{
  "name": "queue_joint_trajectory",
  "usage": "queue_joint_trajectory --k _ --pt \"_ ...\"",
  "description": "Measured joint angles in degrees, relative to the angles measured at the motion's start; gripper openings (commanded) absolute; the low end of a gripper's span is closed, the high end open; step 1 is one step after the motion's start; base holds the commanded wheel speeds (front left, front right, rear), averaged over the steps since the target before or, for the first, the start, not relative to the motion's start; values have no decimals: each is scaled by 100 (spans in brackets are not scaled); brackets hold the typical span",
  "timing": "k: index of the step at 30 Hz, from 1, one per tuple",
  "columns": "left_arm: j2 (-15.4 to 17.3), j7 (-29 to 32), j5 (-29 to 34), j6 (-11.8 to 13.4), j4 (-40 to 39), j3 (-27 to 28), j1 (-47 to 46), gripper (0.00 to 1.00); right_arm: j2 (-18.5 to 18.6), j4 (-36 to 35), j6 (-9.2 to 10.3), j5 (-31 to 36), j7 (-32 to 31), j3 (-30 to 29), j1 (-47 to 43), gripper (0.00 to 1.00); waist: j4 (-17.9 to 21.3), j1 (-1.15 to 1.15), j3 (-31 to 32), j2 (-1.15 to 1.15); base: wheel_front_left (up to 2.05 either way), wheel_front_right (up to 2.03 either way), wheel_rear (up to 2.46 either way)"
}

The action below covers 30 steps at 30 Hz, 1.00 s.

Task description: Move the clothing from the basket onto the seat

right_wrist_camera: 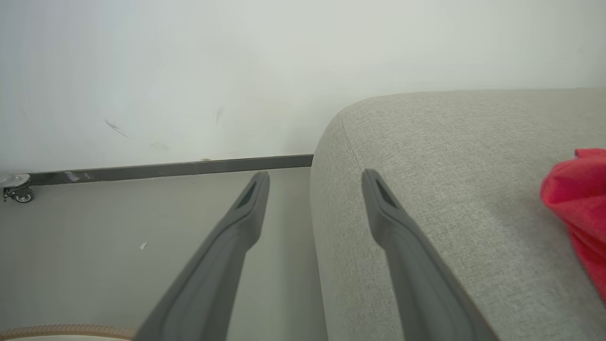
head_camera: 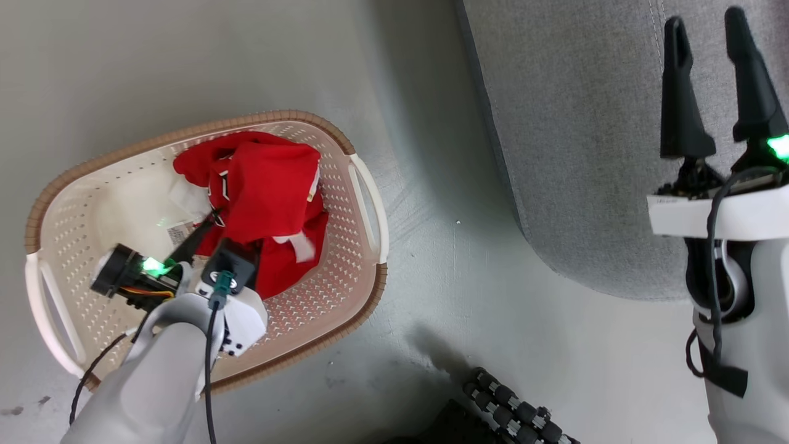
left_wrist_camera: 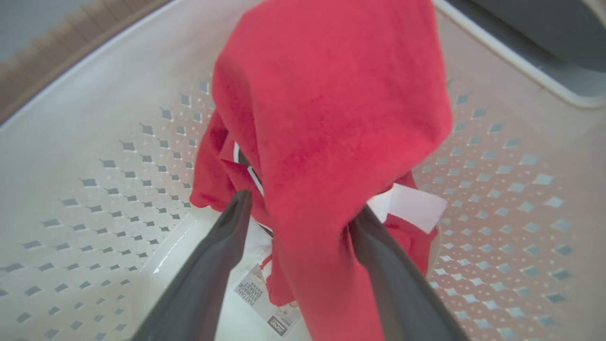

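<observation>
Two end effectors, one load. Left end effector: lower left of the head view, down inside the basket, fingers spread astride a raised fold of the red clothing, not pinching it. Right end effector: upper right, fingers apart, empty, over the grey seat. Second red garment: lying on the seat. Handling note: close low on the thick fold, gather both layers, lift clear of the rim before swinging across.
</observation>
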State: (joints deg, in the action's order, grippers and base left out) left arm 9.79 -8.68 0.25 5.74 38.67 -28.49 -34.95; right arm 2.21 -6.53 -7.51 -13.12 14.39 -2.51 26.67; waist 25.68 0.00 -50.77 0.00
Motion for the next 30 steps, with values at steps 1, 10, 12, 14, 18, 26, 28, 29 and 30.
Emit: queue_joint_trajectory --k 1,10,12,14,18,26,28,29,30 --pt "11 -4 4 64 5 30 -10 100 -1 2 1 -5 0 4 54 100 13 0 -22 0 0 0 0" --pt "4 -123 -19 174 116 116 -113 36 -1 19 0 -51 7 35 207 100 74 0 -116 0 0 0 0" --pt "-18 -174 -30 168 121 115 -115 0 -1 48 0 -51 7 31 204 100 78 0 -110 0 0 0 0" --pt "-49 -200 -53 168 119 112 -116 0 -1 84 0 -49 7 21 204 100 79 0 -100 0 0 0 0" --pt "-51 -257 -75 159 96 111 -129 0 -1 125 0 -49 7 -22 206 100 70 0 -68 0 0 0 0" --pt "-52 -392 -97 108 -134 67 -136 0 -1 160 0 3 7 -24 344 100 2 0 44 0 0 0 0" --pt "-49 -431 -131 108 -210 91 -136 0 -1 170 0 65 7 -22 346 100 -25 0 84 0 0 0 0" --pt "-49 -435 -143 108 -260 109 -135 0 -1 177 0 103 7 -20 346 100 -41 0 106 0 0 0 0" --pt "-49 -439 -165 108 -312 127 -135 0 -1 181 1 165 7 -10 346 100 -57 0 129 0 0 0 0"
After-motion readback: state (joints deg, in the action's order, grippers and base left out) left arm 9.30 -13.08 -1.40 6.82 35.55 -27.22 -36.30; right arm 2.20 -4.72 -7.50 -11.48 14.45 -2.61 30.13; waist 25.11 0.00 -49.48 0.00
